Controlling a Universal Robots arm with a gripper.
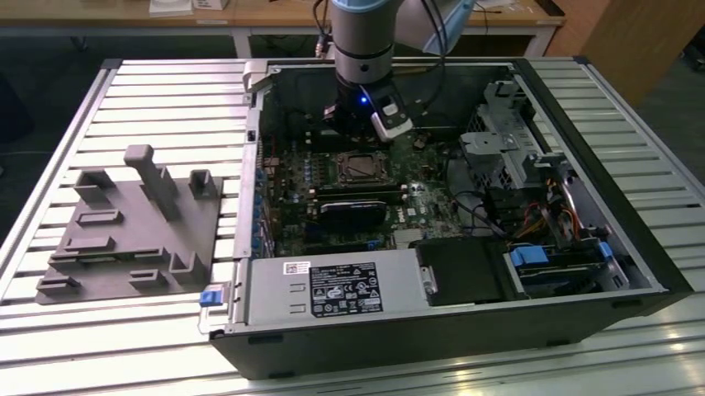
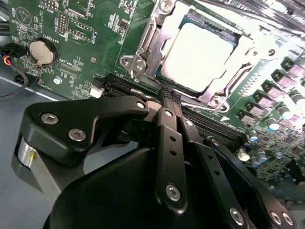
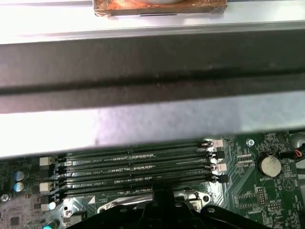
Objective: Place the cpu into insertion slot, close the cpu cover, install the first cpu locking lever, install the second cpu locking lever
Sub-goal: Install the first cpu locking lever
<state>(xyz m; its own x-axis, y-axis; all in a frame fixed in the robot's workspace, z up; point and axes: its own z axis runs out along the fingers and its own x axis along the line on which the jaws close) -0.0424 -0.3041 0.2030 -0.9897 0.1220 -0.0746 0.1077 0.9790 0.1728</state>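
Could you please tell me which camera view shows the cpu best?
The second wrist view: the cpu sits close, its bright metal top plain. The exterior view shows it small and dark inside the socket. The first wrist view catches the socket's metal edge.

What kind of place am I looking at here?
Probably a robotics lab or test bench: a robot arm reaches into an open computer case on a slatted metal table, with wooden desks behind.

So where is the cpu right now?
The cpu sits within the window of the cpu cover on the motherboard, just beyond the gripper in the second wrist view.
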